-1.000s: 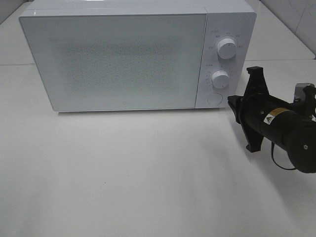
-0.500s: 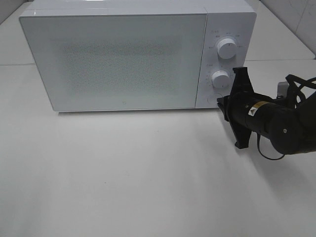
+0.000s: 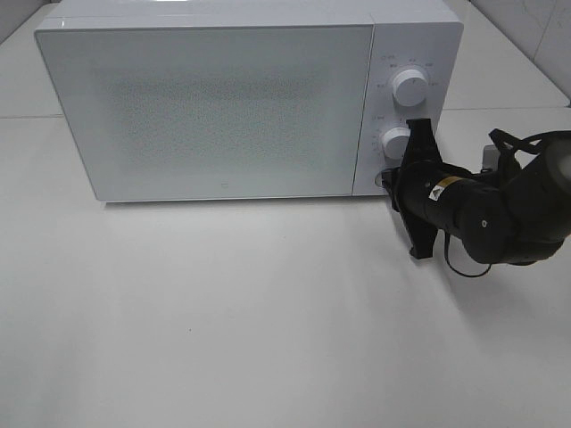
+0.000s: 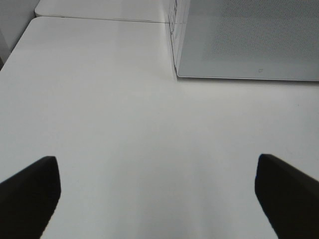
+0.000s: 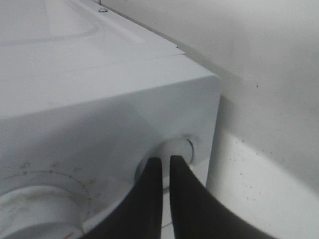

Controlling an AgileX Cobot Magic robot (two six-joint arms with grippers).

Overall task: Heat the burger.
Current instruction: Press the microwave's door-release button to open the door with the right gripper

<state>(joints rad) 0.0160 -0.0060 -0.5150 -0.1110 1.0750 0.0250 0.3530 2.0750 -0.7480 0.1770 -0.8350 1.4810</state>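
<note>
The burger is hidden from every view. The white microwave (image 3: 214, 107) stands at the back of the table with its frosted door (image 3: 210, 111) closed. My right gripper (image 3: 391, 181) is shut with nothing in it, and its tips are at the round button at the bottom of the control panel. In the right wrist view the shut fingertips (image 5: 166, 160) touch that round button (image 5: 183, 148), beside the lower knob (image 5: 35, 201). My left gripper (image 4: 155, 164) hangs open over bare table, left of the microwave's front corner (image 4: 177, 74), holding nothing.
Two white knobs sit on the panel, an upper one (image 3: 409, 86) and a lower one (image 3: 397, 143). The white tabletop (image 3: 223, 312) spreads in front of the microwave. A tiled wall (image 3: 535, 27) rises at the back right.
My right arm has swung left toward the microwave's control panel, bringing its shut tips from the panel's lower right edge onto the round button. The left gripper has stayed open.
</note>
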